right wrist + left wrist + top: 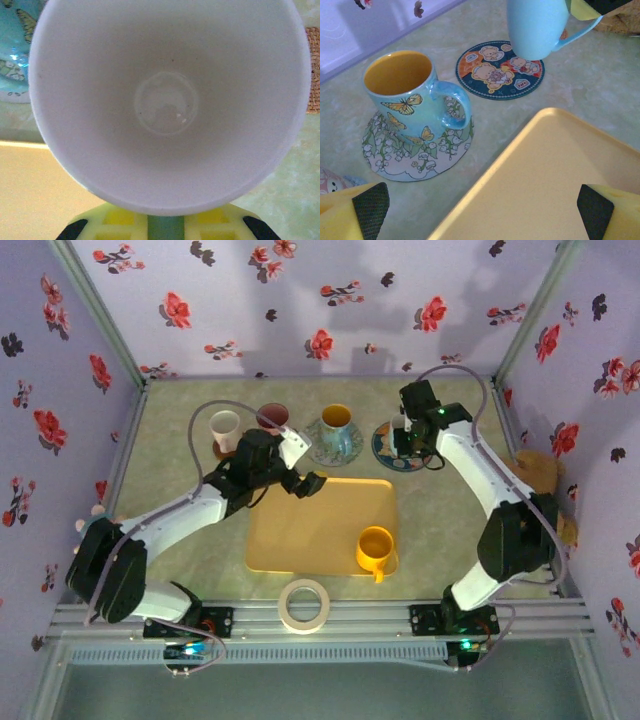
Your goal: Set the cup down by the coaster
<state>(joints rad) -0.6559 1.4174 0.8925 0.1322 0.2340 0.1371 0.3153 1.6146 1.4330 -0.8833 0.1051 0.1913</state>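
Narrowly closed, the right end effector holds the cup

A yellow mug stands on the tray; what may be tape lies nearby.

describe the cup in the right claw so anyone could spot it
Past the far right corner of the yellow tray lies a round teddy-bear coaster. The pale-blue handled cup is held over it by the claw; unlike the butterfly-printed mug, it is plain.

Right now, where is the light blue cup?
In the left wrist view, the light blue cup is upper right, over the bear coaster, right of the butterfly mug.
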